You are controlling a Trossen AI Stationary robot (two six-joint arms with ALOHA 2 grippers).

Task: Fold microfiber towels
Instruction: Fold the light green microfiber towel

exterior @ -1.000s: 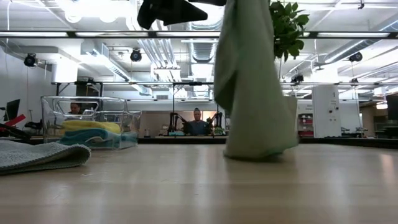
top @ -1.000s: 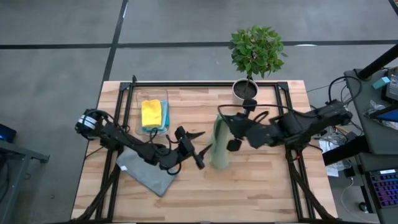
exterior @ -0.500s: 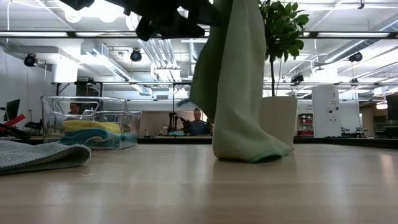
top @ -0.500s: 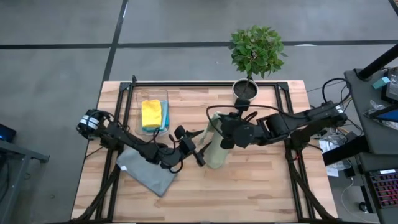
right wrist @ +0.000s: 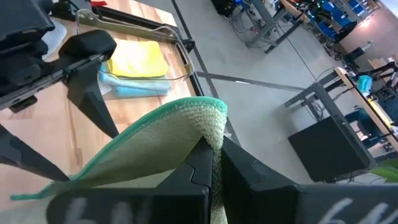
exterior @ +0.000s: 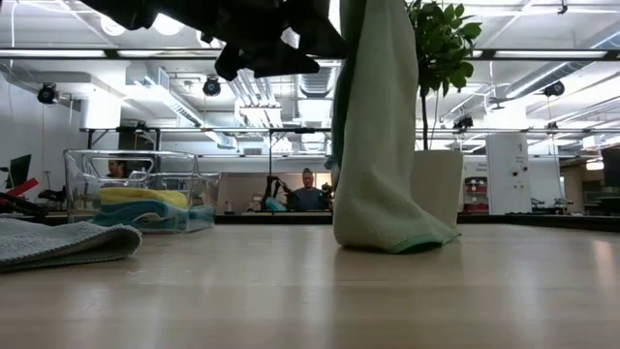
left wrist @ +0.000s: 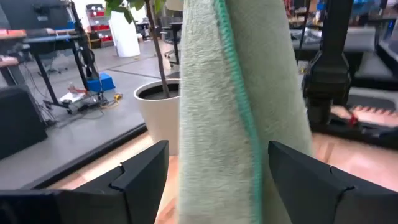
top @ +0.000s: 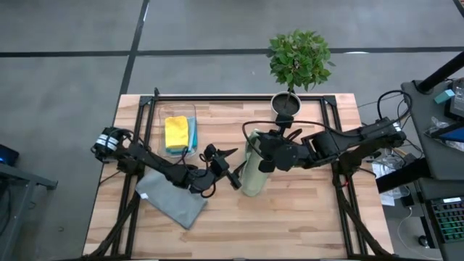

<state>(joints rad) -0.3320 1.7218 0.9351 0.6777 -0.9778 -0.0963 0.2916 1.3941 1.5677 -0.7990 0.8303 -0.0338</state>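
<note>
Since half a second ago, little has been shifted: the right gripper [top: 255,154] is held where it was over the table's middle, and the green towel [top: 251,172] is hung a touch straighter beneath it. The towel's top edge is pinched between the right fingers [right wrist: 208,168], which are pressed together on the cloth, as is seen in the right wrist view. The towel's lower end is rested on the table [exterior: 320,291], crumpled slightly there, with a teal hem [exterior: 418,242] shown at the bottom.

The left gripper [top: 230,168] is held just beside the towel, on its left side in the high view. Its fingers [left wrist: 140,171] are spread wide, with the hanging towel [left wrist: 239,112] seen between them but not touched.

A grey towel [top: 170,201] is laid flat near the table's front left, under the left arm. A yellow towel [top: 176,132] is stacked on blue ones [top: 192,136] inside the bin [exterior: 77,189] at the back left. A potted plant [top: 297,61] is stood at the table's back edge, behind the hanging towel. A person [exterior: 308,197] is seen far off in the room.
</note>
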